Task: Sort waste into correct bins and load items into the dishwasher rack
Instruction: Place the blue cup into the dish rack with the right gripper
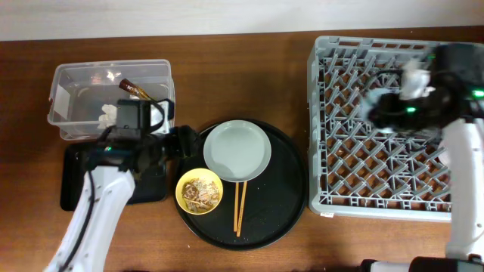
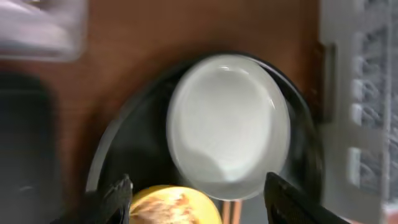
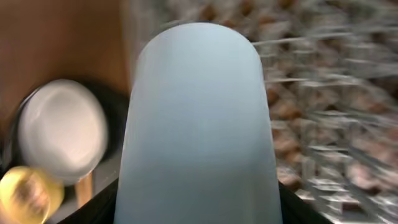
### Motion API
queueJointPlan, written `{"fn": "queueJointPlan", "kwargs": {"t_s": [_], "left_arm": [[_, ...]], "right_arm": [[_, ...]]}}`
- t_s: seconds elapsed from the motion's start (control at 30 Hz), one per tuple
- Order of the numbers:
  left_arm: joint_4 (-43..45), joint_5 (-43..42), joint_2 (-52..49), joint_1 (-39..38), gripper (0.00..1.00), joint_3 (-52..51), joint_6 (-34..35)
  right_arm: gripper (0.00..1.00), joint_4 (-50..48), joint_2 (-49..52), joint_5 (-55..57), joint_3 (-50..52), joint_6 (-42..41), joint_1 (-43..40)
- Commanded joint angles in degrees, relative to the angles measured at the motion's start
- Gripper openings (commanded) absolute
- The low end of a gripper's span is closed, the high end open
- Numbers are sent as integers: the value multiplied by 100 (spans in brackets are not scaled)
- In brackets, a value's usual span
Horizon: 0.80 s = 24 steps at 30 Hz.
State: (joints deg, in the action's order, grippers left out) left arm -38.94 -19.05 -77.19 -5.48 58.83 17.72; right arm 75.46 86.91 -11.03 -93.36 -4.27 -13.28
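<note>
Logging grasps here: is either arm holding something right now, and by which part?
The right gripper holds the blue cup, clamped across its side walls at the end nearest the wrist camera. The left gripper is open, holding nothing.

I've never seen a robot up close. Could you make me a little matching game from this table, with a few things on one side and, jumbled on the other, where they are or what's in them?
Things
1. plate
2. yellow bowl
3. light blue cup
4. clear tub

States
A. holds a white tissue and a shiny wrapper
B. gripped by the right end effector
C. empty, on the round black tray
D. holds tan food scraps

Pairs: 1-C, 2-D, 3-B, 4-A.
</note>
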Motion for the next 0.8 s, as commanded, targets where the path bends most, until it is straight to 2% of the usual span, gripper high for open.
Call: {"fn": "queueJointPlan", "kwargs": {"t_s": [0.0,0.17,0.47,0.6,0.77], "left_arm": [[-103,970,420,57,68,26,-129],[-168,970,413,57,68,26,-136],[-205,970,413,57,68,26,-138],[-214,970,413,55,68,26,-136],[-256,973,413,55,68,26,-136]], "right_arm": [[49,111,11,837,-186,-249,-857],[49,192,638,938,-184,-249,-1703],[51,291,1917,1152,-168,-249,-1751],[68,267,2243,1128,-168,-247,-1751],[73,319,2243,549,-170,-245,-1751]]}}
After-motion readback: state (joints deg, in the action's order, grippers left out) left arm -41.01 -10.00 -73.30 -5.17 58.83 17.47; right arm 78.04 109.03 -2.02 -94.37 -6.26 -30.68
